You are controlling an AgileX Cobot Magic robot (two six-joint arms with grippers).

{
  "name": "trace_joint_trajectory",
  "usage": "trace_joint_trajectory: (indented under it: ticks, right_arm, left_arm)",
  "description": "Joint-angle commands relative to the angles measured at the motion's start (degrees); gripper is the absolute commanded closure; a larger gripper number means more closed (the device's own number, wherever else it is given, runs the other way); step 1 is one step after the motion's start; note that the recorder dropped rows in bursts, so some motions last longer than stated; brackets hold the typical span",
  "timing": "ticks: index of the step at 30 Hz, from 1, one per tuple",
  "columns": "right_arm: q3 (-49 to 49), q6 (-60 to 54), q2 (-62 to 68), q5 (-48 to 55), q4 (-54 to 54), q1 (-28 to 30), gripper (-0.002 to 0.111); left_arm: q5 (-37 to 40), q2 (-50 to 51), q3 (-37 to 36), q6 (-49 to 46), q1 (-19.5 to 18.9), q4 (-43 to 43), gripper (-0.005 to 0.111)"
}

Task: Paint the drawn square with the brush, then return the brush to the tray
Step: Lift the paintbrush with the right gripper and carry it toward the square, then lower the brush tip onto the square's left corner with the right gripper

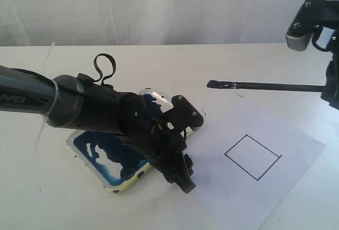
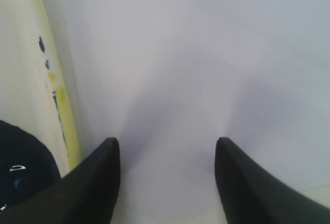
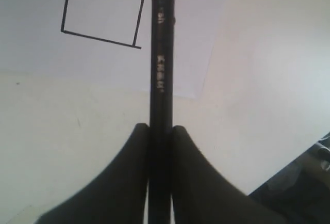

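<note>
Tray middle hidden under left arm. Brush rear end, well away from tray, lost at frame edge. Handle lettering blurred, unreadable. Drawn square partly cropped in right wrist view.

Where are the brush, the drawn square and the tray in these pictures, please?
the brush (image 1: 265, 86): exterior view, middle of its black handle.
the drawn square (image 1: 252, 157): exterior view, blank middle inside its outline.
the tray (image 1: 117, 186): exterior view, yellowish near rim.

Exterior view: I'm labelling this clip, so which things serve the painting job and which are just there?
Job: brush, gripped by right pincer; drawn square, blank; tray, blue-smeared.
Just there: left pincer, open and empty; table; white curtain.
</note>
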State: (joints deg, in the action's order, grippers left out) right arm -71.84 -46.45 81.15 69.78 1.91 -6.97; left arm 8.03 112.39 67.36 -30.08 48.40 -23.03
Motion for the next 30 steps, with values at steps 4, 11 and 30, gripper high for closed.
trace_joint_trajectory:
  ticks: [4,11,30]
  right_arm:
    - [8.4,1.0,-7.6,0.2,2.1,0.3,0.108]
    - [17.6,1.7,-11.3,0.2,2.8,0.3,0.108]
    - [22.4,3.2,-11.3,0.2,5.7,0.3,0.108]
  left_arm:
    - [4.1,1.0,-0.6,-0.1,0.3,0.0,0.048]
    - [4.0,1.0,-0.6,-0.1,0.3,0.0,0.048]
    - [4.0,1.0,-0.6,-0.1,0.3,0.0,0.048]
